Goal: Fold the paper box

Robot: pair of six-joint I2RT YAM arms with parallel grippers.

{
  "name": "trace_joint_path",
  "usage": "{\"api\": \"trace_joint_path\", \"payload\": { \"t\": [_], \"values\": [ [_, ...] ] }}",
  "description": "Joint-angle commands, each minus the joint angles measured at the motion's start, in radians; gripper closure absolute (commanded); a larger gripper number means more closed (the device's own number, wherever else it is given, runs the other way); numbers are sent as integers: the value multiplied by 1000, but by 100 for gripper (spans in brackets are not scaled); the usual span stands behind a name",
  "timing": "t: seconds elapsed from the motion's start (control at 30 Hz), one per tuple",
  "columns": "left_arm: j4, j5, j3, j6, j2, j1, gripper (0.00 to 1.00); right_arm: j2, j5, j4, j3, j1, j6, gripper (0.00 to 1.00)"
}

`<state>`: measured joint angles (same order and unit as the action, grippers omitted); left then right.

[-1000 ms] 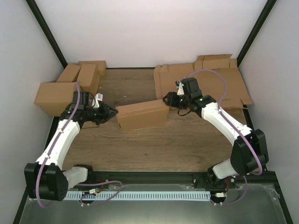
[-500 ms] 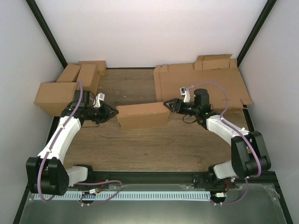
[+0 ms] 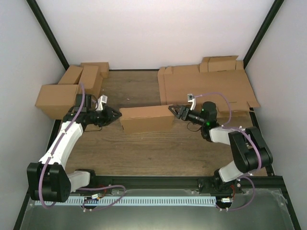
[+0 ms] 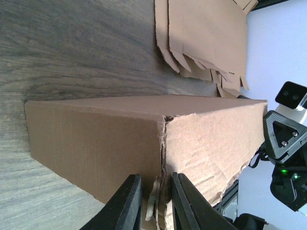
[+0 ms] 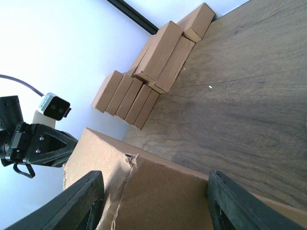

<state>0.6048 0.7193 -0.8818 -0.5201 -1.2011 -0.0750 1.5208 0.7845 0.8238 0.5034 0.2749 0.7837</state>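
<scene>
The paper box (image 3: 146, 119) is a plain brown carton lying lengthwise at the table's middle. My left gripper (image 3: 117, 115) is at its left end. In the left wrist view the jaws (image 4: 153, 203) stand close together, pinching the frayed corner edge of the box (image 4: 120, 139). My right gripper (image 3: 172, 109) is at the box's right end. In the right wrist view it (image 5: 153, 203) is open wide, with the box's end (image 5: 158, 191) between the fingers (image 5: 84, 201).
A pile of flat cardboard sheets (image 3: 211, 86) lies at the back right and shows in the left wrist view (image 4: 206, 38). A cluster of brown cartons (image 3: 72, 88) stands at the back left and shows in the right wrist view (image 5: 153, 67). White walls close in the table.
My right arm has swung down and outward, and its gripper now points level at the box's right end instead of from above. The left gripper and the box have hardly moved.
</scene>
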Motion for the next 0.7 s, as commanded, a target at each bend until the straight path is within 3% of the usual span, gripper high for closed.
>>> {"api": "trace_joint_path", "payload": {
  "t": [0.0,0.1,0.27,0.37,0.5,0.57,0.6,0.67],
  "values": [
    [85,-151,68,17,-53,6,82,77,59,-283,-36,14,-57,43],
    [94,-160,21,17,-54,7,75,-3,42,-391,1,1,-104,39],
    [170,-188,-134,17,-46,7,52,-149,-106,-791,194,0,-255,17],
    [220,-178,-242,18,-56,7,48,-179,-191,-1003,352,1,-334,12],
    [267,-177,-352,19,-69,8,45,-223,-233,-1143,489,1,-386,12],
    [256,-156,-387,16,-71,8,50,-239,-186,-1157,515,2,-396,19],
    [228,-117,-389,14,-70,8,61,-242,-128,-1148,519,2,-398,27],
    [110,78,-342,0,-78,6,88,-221,16,-1118,525,3,-387,56]
  ]
}}
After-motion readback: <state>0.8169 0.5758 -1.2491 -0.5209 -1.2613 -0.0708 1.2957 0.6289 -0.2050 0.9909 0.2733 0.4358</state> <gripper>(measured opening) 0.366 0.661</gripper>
